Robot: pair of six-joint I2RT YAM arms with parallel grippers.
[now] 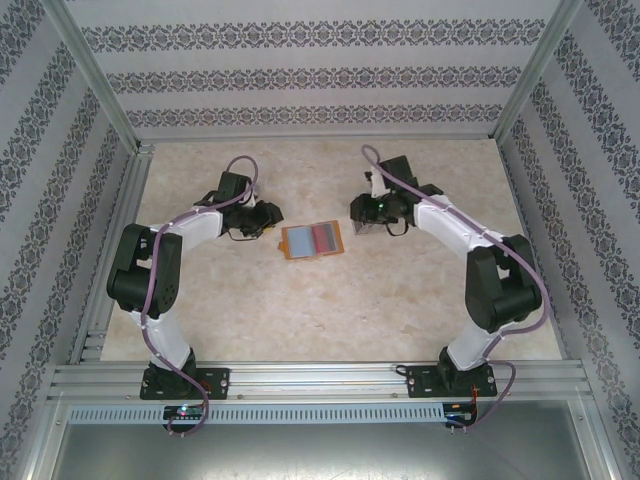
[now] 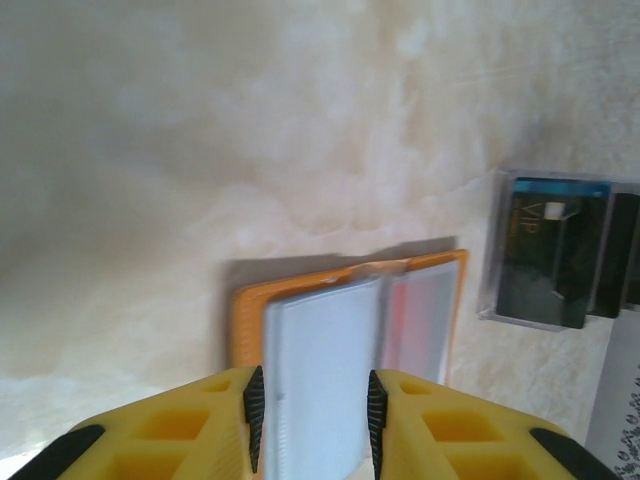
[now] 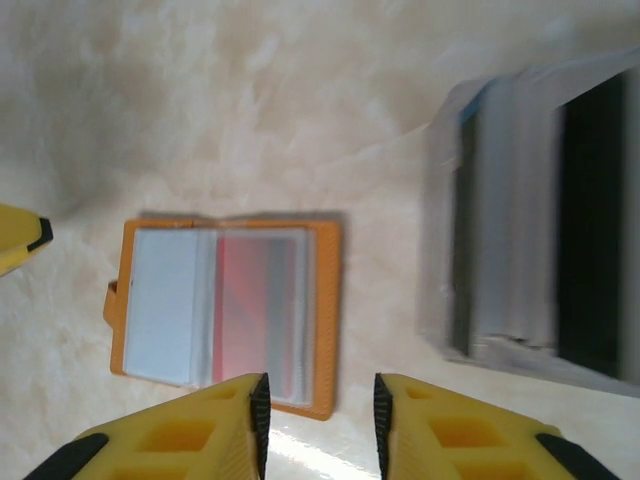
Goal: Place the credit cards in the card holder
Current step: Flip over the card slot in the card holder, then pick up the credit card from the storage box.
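Observation:
The card holder (image 1: 312, 241) lies open and flat mid-table, orange-rimmed, with a pale blue-grey pocket on one side and a reddish card showing in the other (image 3: 262, 305). My left gripper (image 2: 315, 400) hovers over its edge, open, with the pale pocket (image 2: 320, 350) seen between the fingers and nothing gripped. The credit cards (image 2: 555, 250), dark and grey, sit fanned in a clear sleeve to the holder's right. They look blurred in the right wrist view (image 3: 540, 230). My right gripper (image 3: 318, 400) is open over bare table between holder and cards.
Both arms reach in from the near edge, the left gripper (image 1: 266, 222) and the right gripper (image 1: 364, 214) flanking the holder. Patterned walls (image 1: 300, 75) enclose the beige table (image 1: 320, 310) on three sides. Aluminium rails (image 1: 320, 380) run along the front.

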